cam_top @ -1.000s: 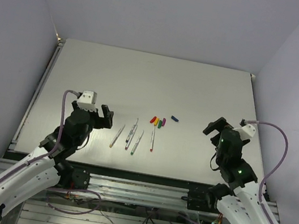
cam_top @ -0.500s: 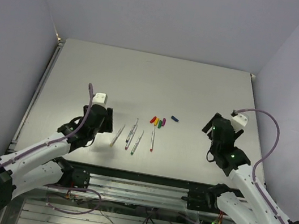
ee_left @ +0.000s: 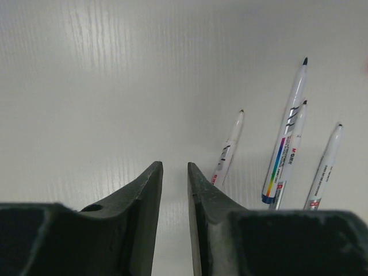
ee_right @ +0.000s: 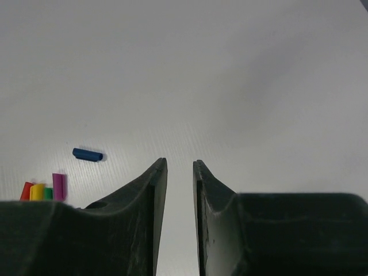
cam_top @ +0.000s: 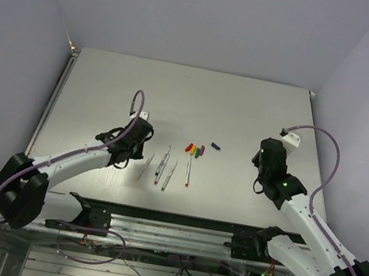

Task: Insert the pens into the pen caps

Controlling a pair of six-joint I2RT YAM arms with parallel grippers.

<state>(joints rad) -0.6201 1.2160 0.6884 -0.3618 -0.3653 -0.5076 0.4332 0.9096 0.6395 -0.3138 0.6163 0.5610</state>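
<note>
Pale grey tabletop [cam_top: 246, 106], walled on three sides, seen from above. Five marker pens [cam_top: 160, 166] lie near one another at centre. Just beyond them sit four caps [cam_top: 197, 152] (red, yellow, green, purple) packed side by side, with the blue cap [cam_top: 216, 145] a little apart to the right. The left claw [cam_top: 138, 146] hovers just left of the pens; the right claw [cam_top: 263, 162] is well right of the caps. No pen is capped yet.

Left wrist view: left claw [ee_left: 174, 167] empty, jaws narrowly apart. Four pens show ahead and to the right, and the nearest pen [ee_left: 229, 150] lies alone. Beyond it a rainbow-striped pen [ee_left: 286, 135] lies against its neighbour [ee_left: 292, 150], whose barrel bears lettering resembling "M&G". The finer print is illegible.

Right wrist view: right claw [ee_right: 180, 164] empty, jaws likewise narrow. The blue cap [ee_right: 87, 154] lies to the left, and the purple cap [ee_right: 58, 187] leads the packed row at the frame edge.

Likely hazards: a narrow claw would strike a barrel instead of straddling it. Round pens may roll. Closing on the touching pair could lift or nudge both. Gripping one packed cap may scatter the others.
</note>
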